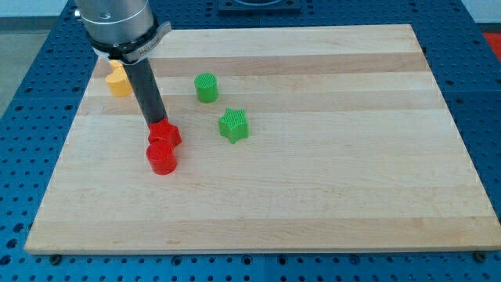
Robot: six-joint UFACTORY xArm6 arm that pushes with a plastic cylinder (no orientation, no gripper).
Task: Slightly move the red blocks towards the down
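Blocks: two red (163,147), two green (220,106), two yellow (119,80); my tip (159,125) touches the reds.

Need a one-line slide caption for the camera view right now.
My tip meets the upper of two touching red blocks, with two green blocks to the view's right and two yellow blocks behind the rod.

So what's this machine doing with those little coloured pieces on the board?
A robot arm with a dark rod is pushing blocks around a wooden board. My tip sits at the top edge of two red blocks that touch each other: a star-like red block and a round red cylinder just below it. The job is to nudge them a little toward the view's bottom. A green cylinder and a green star block sit to the right, and two orange blocks are partly hidden behind the rod.
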